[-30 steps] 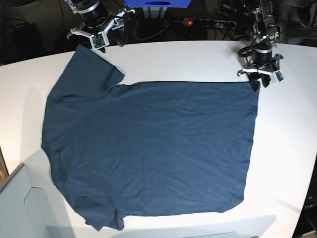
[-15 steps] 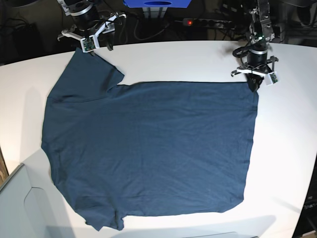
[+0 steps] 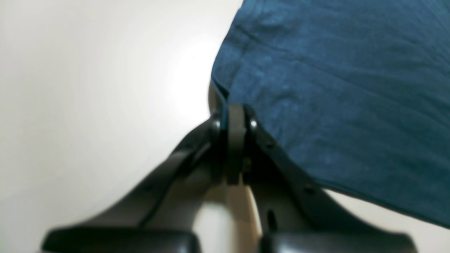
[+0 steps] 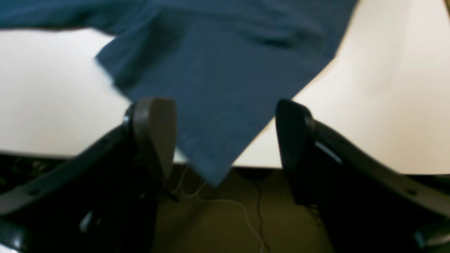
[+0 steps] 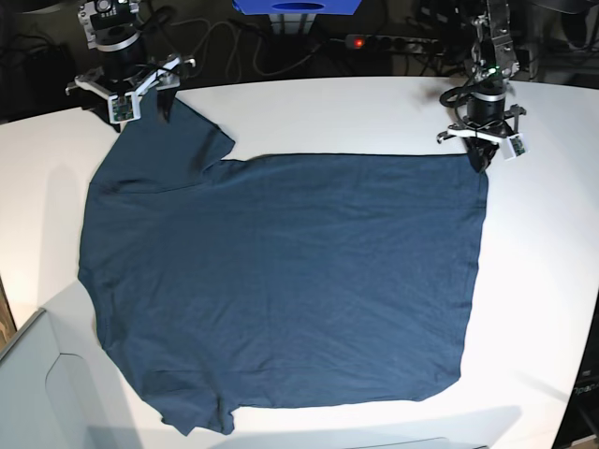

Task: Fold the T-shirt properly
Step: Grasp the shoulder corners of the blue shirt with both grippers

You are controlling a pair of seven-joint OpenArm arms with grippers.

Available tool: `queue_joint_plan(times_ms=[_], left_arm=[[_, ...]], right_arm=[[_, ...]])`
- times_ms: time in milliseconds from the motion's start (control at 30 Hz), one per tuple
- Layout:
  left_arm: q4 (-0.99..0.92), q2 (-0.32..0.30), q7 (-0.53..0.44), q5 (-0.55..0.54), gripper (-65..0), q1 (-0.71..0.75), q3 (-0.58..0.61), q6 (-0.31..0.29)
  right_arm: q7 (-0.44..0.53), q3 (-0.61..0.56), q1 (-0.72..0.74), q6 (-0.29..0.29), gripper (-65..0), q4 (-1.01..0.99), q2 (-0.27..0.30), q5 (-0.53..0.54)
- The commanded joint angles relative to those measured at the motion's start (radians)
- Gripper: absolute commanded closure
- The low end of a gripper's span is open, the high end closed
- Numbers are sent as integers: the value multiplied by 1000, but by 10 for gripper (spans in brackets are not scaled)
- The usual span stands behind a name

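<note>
White tabletop (image 5: 374, 103) fills the base view, with dark clutter, cables and a lit power strip (image 5: 393, 43) behind its far edge. Spread flat across most of the table lies the T-shirt (image 5: 281, 281), plain dark navy-teal, its hem toward the right edge and its 2 sleeves toward the left. The left gripper (image 5: 479, 155) stands at the shirt's far hem corner near the table's far right; in its wrist view the jaws are pressed together, pinching the cloth edge there. The right gripper (image 4: 225, 140) hovers at the far left edge with its jaws spread wide; the tip of the far sleeve hangs over the table edge between its fingers (image 4: 154, 130), ungripped.
</note>
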Motion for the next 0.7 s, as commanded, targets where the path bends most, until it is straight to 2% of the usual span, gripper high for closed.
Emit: queue_joint_plan(times_ms=[0,400,667], left_arm=[[11,-8,-4,0,0,4,-4,1],[11,-8,-4,3,0,4,-4,1],[11,-8,-4,3,0,4,-4,1]], right_arm=[[22,12,7,3,-429,-4,3,0],[22,29,116,6,-427,-245,-6,0],[22,28,141,8,-424,-313,-12,1]])
